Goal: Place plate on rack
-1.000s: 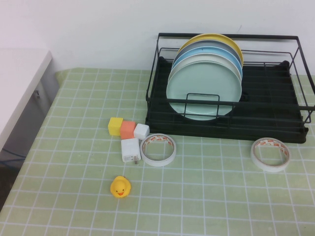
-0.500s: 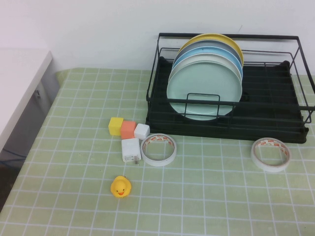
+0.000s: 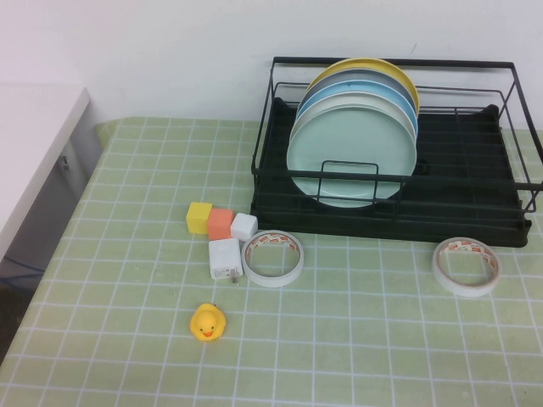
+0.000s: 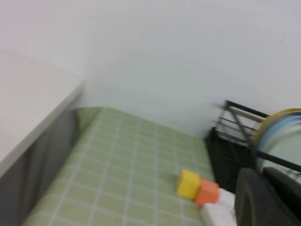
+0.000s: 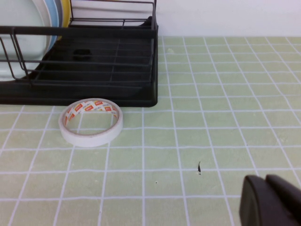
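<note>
Plate (image 3: 350,158), pale mint-green, stands on edge at the front of a row of plates inside the rack (image 3: 472,200), leaning back against a white plate; a small wire loop of the rack crosses its lower face. Nothing on the table has shifted since the earlier high-view frames; every object holds the same position.

The rack occupies the far right of the green tiled table (image 3: 127,280). Just in front of its near edge lie two tape rolls: one (image 3: 273,258) near the rack's left corner, the other (image 3: 466,265) towards the right corner. A yellow cube (image 3: 199,217), an orange cube (image 3: 221,223), a small white cube (image 3: 243,225) and a white charger (image 3: 226,259) cluster left of the first roll; a rubber duck (image 3: 207,322) sits nearer the robot. The near strip and left half of the table offer open room.

Left gripper (image 4: 268,200) shows only as a dark edge in its wrist view, out of the high view, well short of the cubes; right gripper (image 5: 270,200) likewise, over bare tiles right of the rack. Both claws are shut and empty.
</note>
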